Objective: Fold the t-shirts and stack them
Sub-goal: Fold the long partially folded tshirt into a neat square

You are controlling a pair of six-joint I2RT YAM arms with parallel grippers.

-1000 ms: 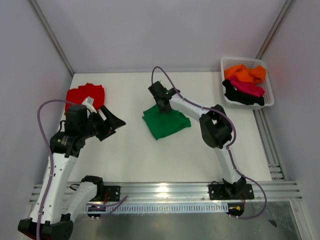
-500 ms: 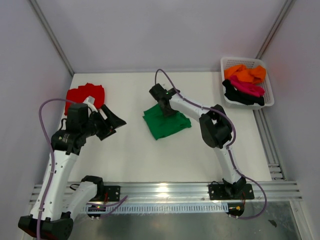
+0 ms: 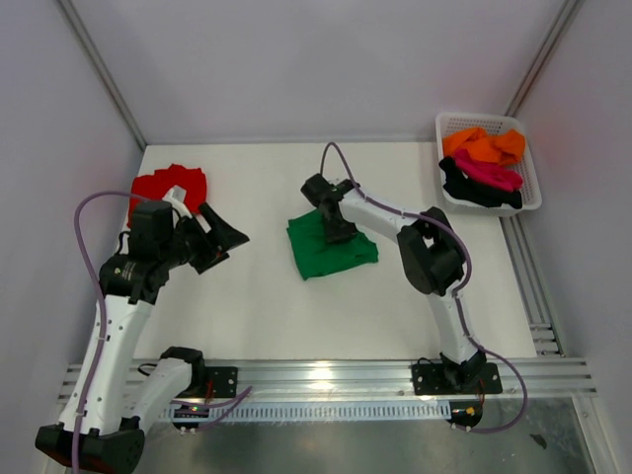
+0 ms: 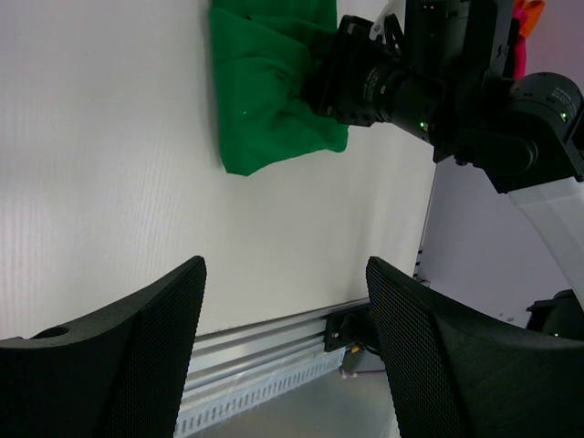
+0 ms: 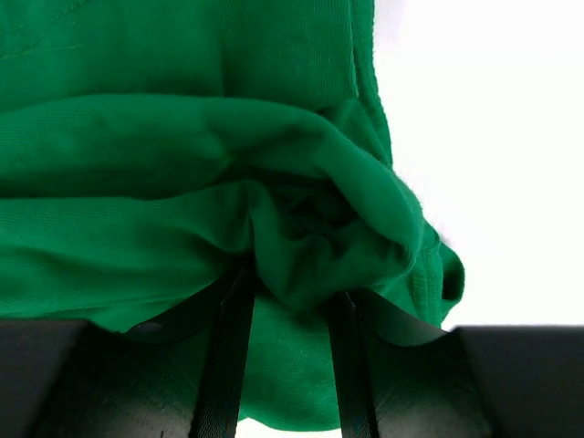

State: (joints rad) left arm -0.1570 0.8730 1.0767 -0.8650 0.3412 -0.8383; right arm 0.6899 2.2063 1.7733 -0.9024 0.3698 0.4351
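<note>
White mesh basket (image 3: pixel 531 183) at table (image 3: pixel 257 296) far-right corner.

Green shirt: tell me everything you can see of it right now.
The green shirt is plain bright green soft cloth, folded into a rough, slightly skewed rectangle. It lies flat on the white table, near the middle. Its far side is bunched and wrinkled where the right pincer pinches a fold of it between its fingers. Nothing else touches it, and no print or label shows.

No writing, label, brand, number or sign can be read anywhere in view.
</note>
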